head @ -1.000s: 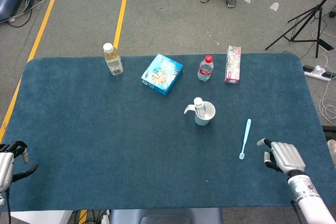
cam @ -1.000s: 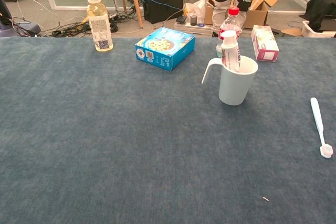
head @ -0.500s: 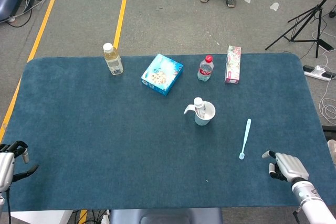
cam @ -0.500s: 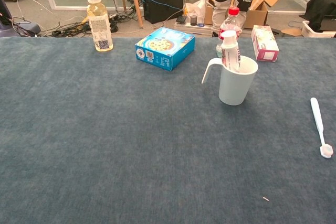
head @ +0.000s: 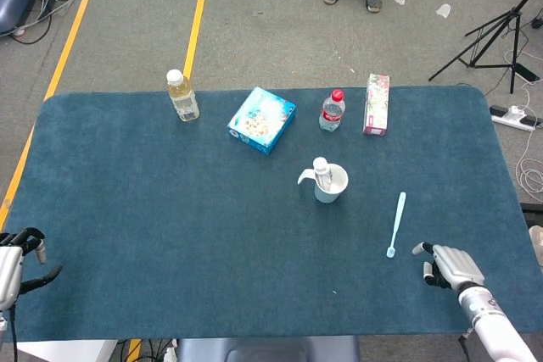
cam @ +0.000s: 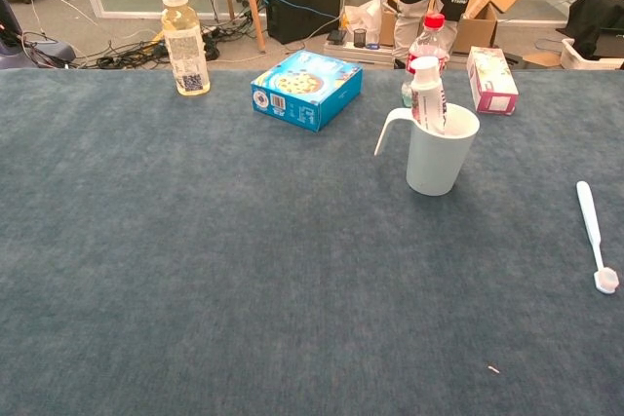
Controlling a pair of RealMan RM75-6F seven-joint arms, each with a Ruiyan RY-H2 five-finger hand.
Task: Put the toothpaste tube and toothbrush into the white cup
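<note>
Toothbrush [head: 396, 224] flat beside white cup [head: 330, 183] holding toothpaste tube [cam: 427, 94], right hand [head: 449, 264] empty, fingers apart, nearby.

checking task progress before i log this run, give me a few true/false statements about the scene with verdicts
1. The toothpaste tube stands in the white cup. True.
2. The toothbrush is already in the cup. False: it lies flat on the table, to the right of the cup.
3. The right robot hand holds the toothbrush. False: it holds nothing and sits apart from the brush, near the table's front right edge.
4. The left robot hand is at the table's front left corner, holding nothing. True.
5. The blue box lies between the two bottles along the far side. True.
</note>
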